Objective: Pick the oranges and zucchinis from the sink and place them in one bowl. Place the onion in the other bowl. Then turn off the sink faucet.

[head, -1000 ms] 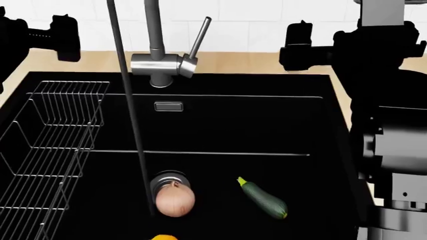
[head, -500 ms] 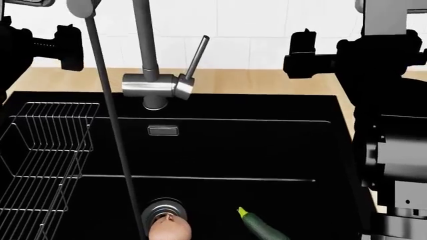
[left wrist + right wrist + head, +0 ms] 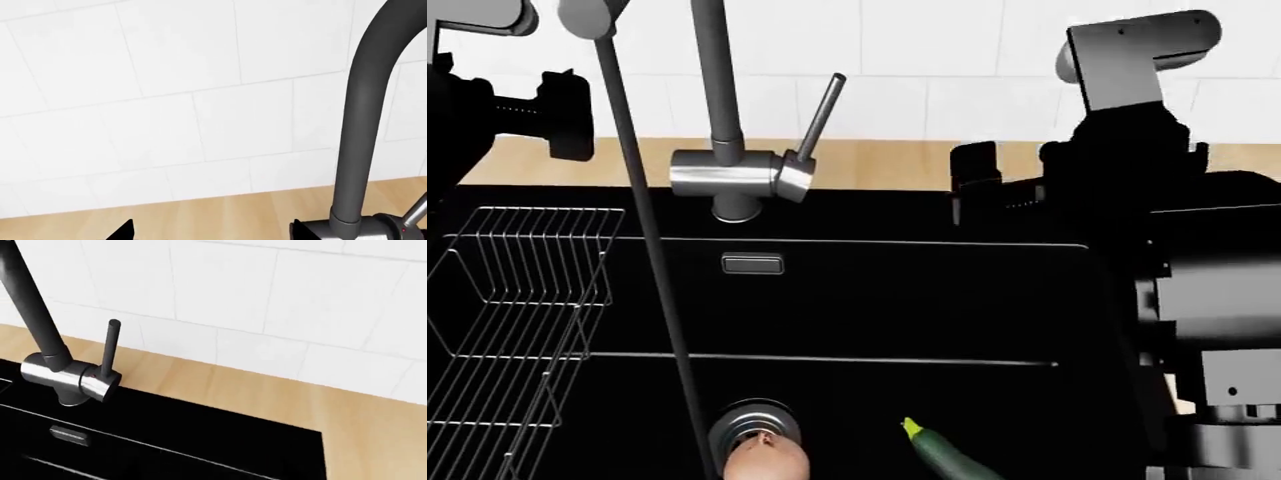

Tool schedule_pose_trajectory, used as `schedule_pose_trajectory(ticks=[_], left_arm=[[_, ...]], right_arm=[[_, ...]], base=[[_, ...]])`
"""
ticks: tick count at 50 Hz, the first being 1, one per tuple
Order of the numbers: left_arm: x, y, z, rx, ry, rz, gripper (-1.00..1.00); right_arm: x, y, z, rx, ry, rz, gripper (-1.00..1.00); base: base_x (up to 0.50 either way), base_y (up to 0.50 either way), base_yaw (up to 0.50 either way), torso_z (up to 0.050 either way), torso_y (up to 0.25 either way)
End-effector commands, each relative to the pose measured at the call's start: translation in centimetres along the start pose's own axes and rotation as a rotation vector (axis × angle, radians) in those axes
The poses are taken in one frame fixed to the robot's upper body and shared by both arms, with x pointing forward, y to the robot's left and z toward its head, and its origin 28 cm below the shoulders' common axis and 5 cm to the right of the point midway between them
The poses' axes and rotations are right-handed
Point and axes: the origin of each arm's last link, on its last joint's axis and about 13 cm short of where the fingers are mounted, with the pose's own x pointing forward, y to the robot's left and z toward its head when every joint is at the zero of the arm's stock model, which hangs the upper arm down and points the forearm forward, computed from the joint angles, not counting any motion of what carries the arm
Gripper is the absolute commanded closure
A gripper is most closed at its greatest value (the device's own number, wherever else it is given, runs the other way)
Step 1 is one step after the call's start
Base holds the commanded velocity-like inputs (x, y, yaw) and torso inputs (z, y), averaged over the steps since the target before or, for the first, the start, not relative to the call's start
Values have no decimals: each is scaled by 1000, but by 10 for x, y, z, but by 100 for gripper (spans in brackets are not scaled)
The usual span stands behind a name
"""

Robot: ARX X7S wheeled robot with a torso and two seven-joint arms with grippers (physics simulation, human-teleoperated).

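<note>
Over the sink (image 3: 868, 310), both arms are hanging high and holding nothing. At the head view's left edge, the left gripper (image 3: 554, 105) is sitting up by the tiled wall (image 3: 167, 100), above the wire rack (image 3: 521, 320) that is resting in the basin's left part. Its wrist camera is catching two dark fingertips (image 3: 123, 231) standing well apart, so that pincer is spread, with only wall and wooden counter (image 3: 220, 217) between them. On the other side, the right gripper (image 3: 994, 185) is hovering over the basin's back right corner, near the counter edge. It is showing as a dark mass, and I cannot tell whether its fingers are apart or together; its own wrist view is showing none of them.

Behind the back rim, the faucet (image 3: 741, 175) is standing with its steel body level, its dark spout rising out of the picture and its lever (image 3: 818, 115) tilting up to the right. A thin dark stream or hose (image 3: 647, 250) is running down from the spout head toward the drain (image 3: 747, 420).

Down on the basin floor, the onion (image 3: 767, 462) is lying against the drain's near side, half cut off by the frame. Just to its right and apart from it, the zucchini (image 3: 941, 455) is lying aslant, pale stem pointing toward the back wall.
</note>
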Motion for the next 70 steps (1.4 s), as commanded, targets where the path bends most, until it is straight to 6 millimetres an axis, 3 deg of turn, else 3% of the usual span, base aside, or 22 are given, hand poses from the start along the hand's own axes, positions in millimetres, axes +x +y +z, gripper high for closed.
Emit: schedule_pose_trajectory(ticks=[1, 16, 30, 36, 50, 70], left_arm=[[-1, 4, -7, -36, -14, -17, -100], [-7, 9, -10, -56, -14, -34, -100], [-11, 13, -11, -76, -34, -35, -100], [-11, 11, -16, -88, -38, -51, -100], [-15, 14, -22, -87, -75, -55, -100], [-22, 16, -20, -61, -92, -55, -100]], right_arm=[[-8, 11, -12, -19, 290, 166, -100], [11, 24, -39, 10, 544, 276, -100], [40, 28, -57, -108, 700, 358, -100], [50, 29, -63, -131, 699, 348, -100], [52, 31, -64, -191, 690, 303, -100], [53, 28, -70, -199, 673, 260, -100]], base=[[0, 0, 0, 0, 0], [0, 0, 0, 0, 0], [0, 0, 0, 0, 0], [0, 0, 0, 0, 0], [0, 0, 0, 0, 0], [0, 0, 0, 7, -139]])
